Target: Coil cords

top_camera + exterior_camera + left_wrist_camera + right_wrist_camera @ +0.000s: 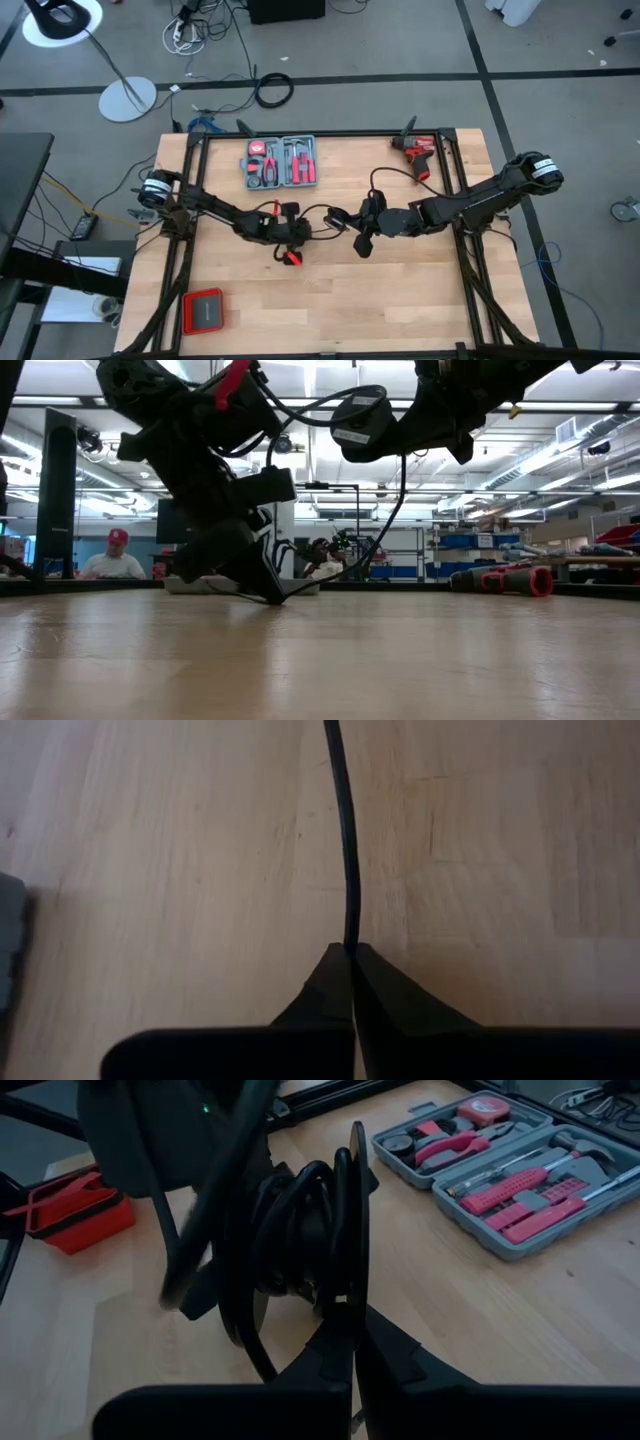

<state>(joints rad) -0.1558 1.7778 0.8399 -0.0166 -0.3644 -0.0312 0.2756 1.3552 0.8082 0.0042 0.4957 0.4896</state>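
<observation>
My left gripper [350,952] is pinched tight on the cable [346,840], which runs straight out ahead of my fingertips over the bare table [180,870]. My right gripper [352,1315] is also fully closed, and it holds several loops of the same cable bunched together just beyond its tips, with the loose coil hanging in front of them. From above, both grippers meet near the middle of the table, the left gripper low by the wood, the right gripper a little to its side with the cable draped between them. The grey tool case [505,1175] sits well off to one side of my right gripper and plays no part here. I judge the cable to be light and soft, limp enough to sag between my two holds, but springy enough that the loops will try to open if I loosen my hold. It looks smooth, so it may slide through closed fingers. I think the best hold is across the gathered loops with one gripper, while the other feeds the free length close to the coil.
</observation>
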